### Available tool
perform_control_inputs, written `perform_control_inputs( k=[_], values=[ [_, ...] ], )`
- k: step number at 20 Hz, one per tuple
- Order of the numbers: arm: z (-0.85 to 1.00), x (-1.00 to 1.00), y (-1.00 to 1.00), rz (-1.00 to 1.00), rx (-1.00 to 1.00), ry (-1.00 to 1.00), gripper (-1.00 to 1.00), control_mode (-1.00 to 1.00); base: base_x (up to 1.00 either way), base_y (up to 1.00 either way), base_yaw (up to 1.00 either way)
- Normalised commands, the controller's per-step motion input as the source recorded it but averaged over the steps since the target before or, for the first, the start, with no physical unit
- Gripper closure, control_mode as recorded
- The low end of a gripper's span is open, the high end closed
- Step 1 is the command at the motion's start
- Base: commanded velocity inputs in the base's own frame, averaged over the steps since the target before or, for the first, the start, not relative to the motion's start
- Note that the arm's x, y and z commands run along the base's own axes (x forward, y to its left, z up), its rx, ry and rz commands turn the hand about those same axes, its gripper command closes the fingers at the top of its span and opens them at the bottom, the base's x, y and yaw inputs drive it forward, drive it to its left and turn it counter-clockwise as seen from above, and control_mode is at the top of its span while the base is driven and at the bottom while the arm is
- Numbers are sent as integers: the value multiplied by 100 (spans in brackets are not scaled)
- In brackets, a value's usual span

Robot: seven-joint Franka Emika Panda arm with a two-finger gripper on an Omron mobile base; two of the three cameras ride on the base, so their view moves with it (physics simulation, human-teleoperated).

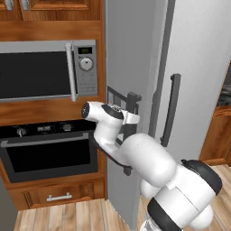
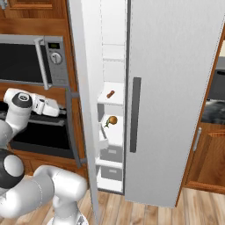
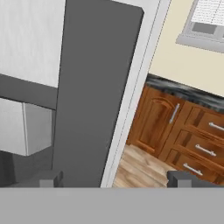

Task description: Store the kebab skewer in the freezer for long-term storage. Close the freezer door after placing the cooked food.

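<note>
The freezer door stands open, and the white shelves of the freezer show behind it. On a middle shelf lies the kebab skewer, small and reddish-brown. My gripper is on the outer side of the door, open wide. The door's dark grey bar handle runs between its fingertips, closer to the left tip. From the base views my gripper sits at the upper part of the handle. Nothing is held.
A microwave and a wall oven sit in the wooden wall left of the door. The fridge's plain door is closed. A round orange-brown food rests one shelf below the kebab. Wooden drawers lie beyond.
</note>
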Motion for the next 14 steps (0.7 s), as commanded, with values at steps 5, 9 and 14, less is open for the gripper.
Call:
perform_control_inputs(
  k=[5,9,14],
  values=[
    [-5,34,-68,1,0,5,-100,-100,0,0,0],
    [0,18,-69,10,6,0,-100,-100,0,0,0],
    [0,14,-53,10,9,1,-100,-100,0,0,0]
  ],
)
